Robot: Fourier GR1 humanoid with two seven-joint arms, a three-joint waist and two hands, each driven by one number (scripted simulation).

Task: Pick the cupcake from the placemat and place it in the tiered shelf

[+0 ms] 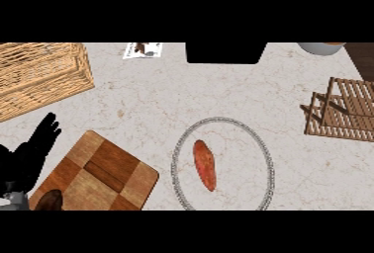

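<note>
One black left hand (pixel 33 148), fingers straight and relaxed, beside one checkered placemat (pixel 99 173) holding one cupcake (pixel 48 200); one wooden shelf (pixel 343 111) far right.

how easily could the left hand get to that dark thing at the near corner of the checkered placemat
Probably easily. The left hand rests open at the left edge, fingers up, right beside the checkered placemat. The dark thing, maybe the cupcake, sits at the mat's near-left corner, with nothing between them.
</note>
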